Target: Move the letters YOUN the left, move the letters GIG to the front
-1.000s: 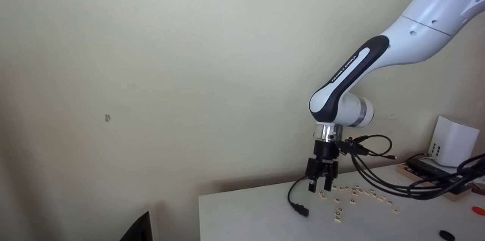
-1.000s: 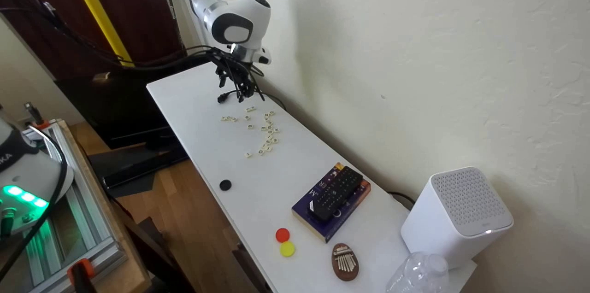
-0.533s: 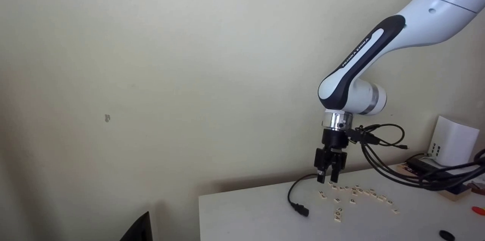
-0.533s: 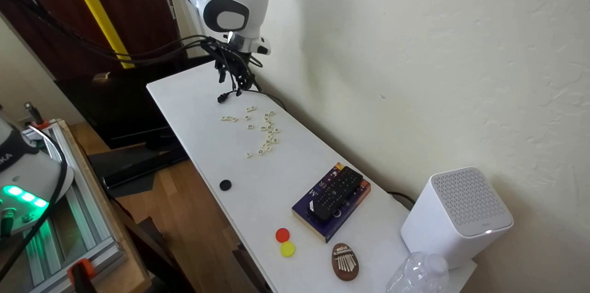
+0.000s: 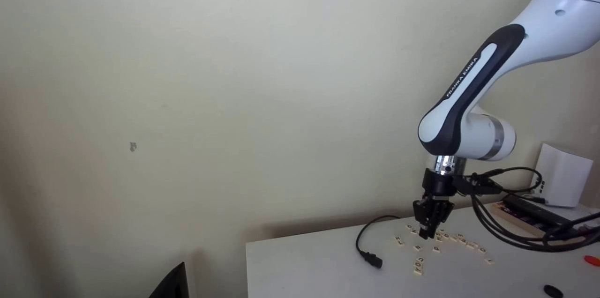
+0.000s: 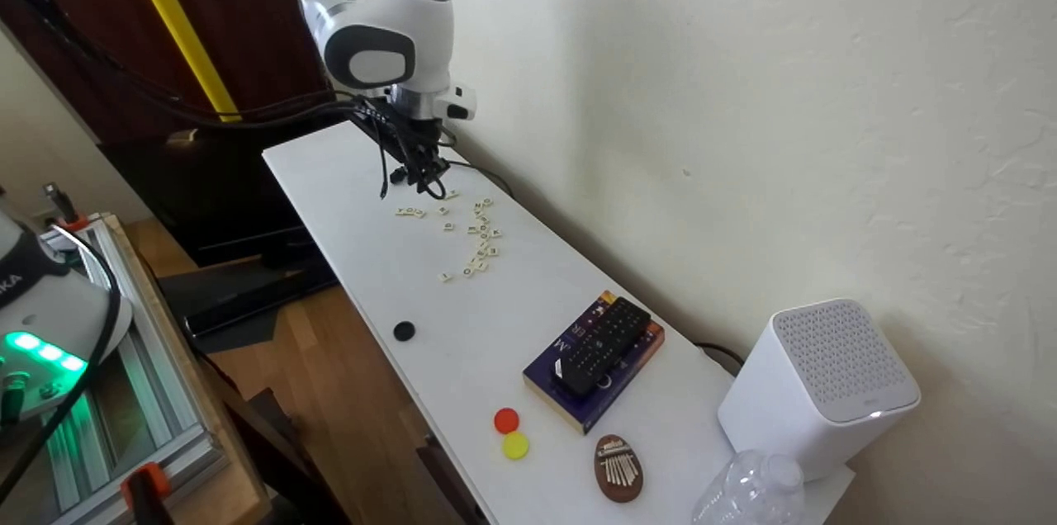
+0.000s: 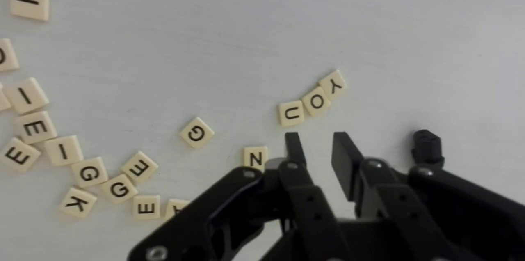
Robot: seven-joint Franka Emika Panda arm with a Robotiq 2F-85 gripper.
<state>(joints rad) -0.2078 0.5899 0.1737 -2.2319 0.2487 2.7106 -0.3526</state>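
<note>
Cream letter tiles lie flat on the white table. In the wrist view Y, O and U form a short slanted row just beyond the fingertips. N lies left of the fingers, partly covered. A lone G sits farther left. Two more G tiles and an I are in the curved cluster at lower left. My gripper hangs above the table, jaws partly apart, nothing between them. In an exterior view the gripper hides some back tiles.
A black plug on a cable lies right of the fingers. Other tiles include K and E. Farther along are a black disc, a book under a remote, and a white box. A wall runs behind.
The gripper rose, then came down again, shifting right across an exterior view. Its fingers have drawn much closer together. The tiles show no visible movement.
</note>
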